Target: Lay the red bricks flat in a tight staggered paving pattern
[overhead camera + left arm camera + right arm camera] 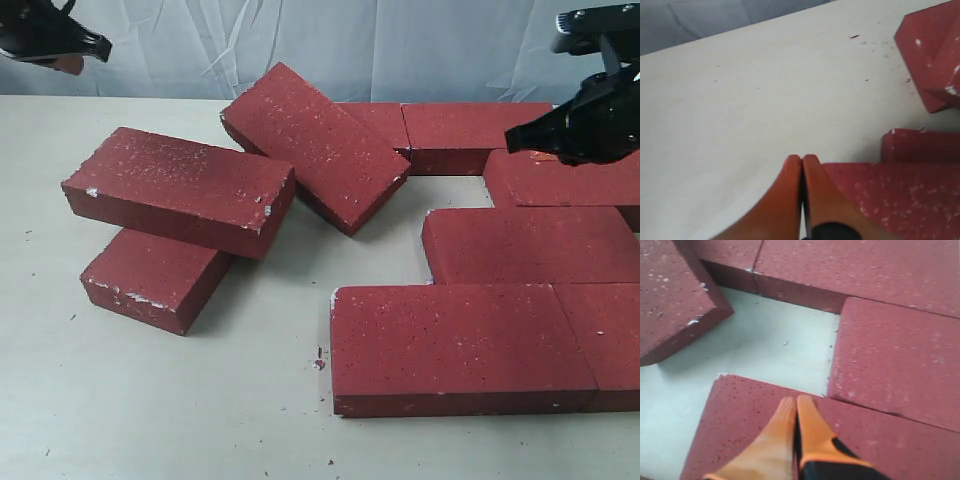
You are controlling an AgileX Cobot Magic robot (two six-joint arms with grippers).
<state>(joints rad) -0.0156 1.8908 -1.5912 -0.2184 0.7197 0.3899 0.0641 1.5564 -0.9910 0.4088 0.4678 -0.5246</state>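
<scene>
Several red bricks lie on the pale table. At the left, one brick [180,190] rests crosswise on top of another [150,285]. A third [315,145] sits tilted, leaning on the back row [475,130]. Flat bricks fill the right in four rows. My left gripper [85,52] hangs shut and empty at the far left; in its wrist view its tips [802,159] are over bare table beside a brick. My right gripper [520,138] is shut, empty, above a flat brick [740,430].
A bare patch of table [775,350] shows as a gap between the tilted brick [675,300] and the flat ones. Pale tabletop [150,400] runs along the left and front. A creased grey cloth [400,45] hangs behind the table.
</scene>
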